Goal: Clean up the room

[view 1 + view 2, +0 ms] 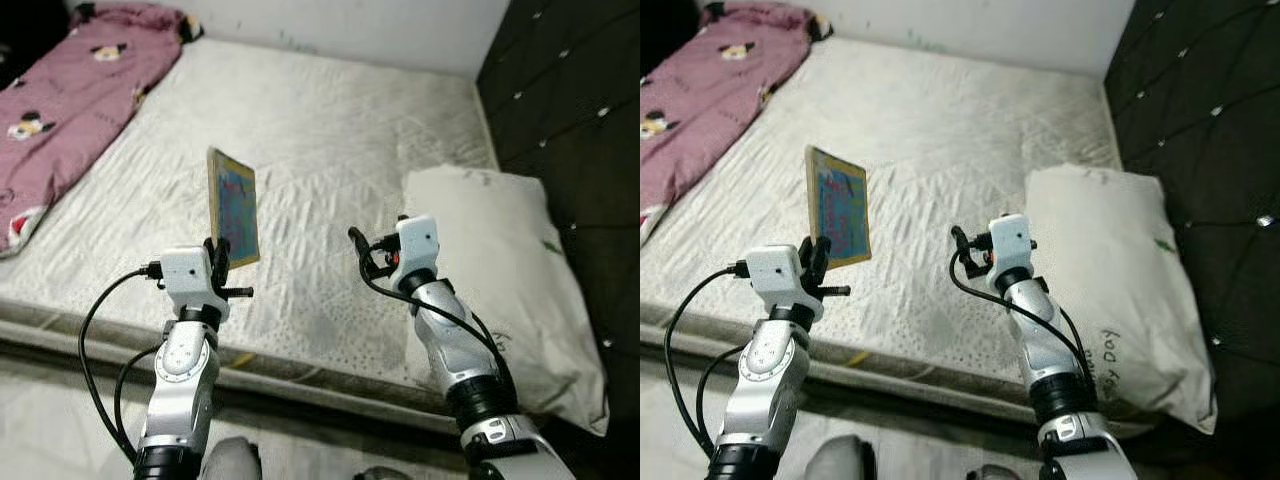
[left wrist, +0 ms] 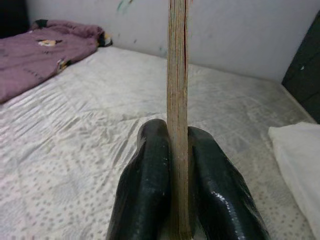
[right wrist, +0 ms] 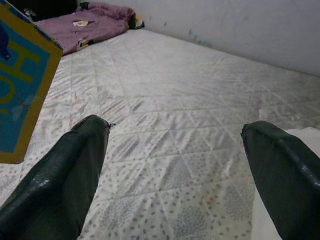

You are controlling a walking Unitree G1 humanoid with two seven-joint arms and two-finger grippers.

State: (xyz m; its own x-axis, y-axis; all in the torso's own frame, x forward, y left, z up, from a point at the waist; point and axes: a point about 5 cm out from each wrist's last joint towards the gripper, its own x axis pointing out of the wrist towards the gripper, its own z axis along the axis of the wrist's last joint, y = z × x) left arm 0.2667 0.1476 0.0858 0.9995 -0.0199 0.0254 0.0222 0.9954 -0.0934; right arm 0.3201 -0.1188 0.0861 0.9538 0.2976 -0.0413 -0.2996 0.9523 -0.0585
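I am holding a thin book (image 1: 233, 205) upright over the bed (image 1: 330, 130), with my left claw (image 1: 218, 258) pinching its bottom edge. My right claw (image 3: 175, 165) is hanging near the white pillow (image 1: 500, 260), its 2 fingers spread wide apart. A pink blanket (image 1: 70, 90) is lying far off.
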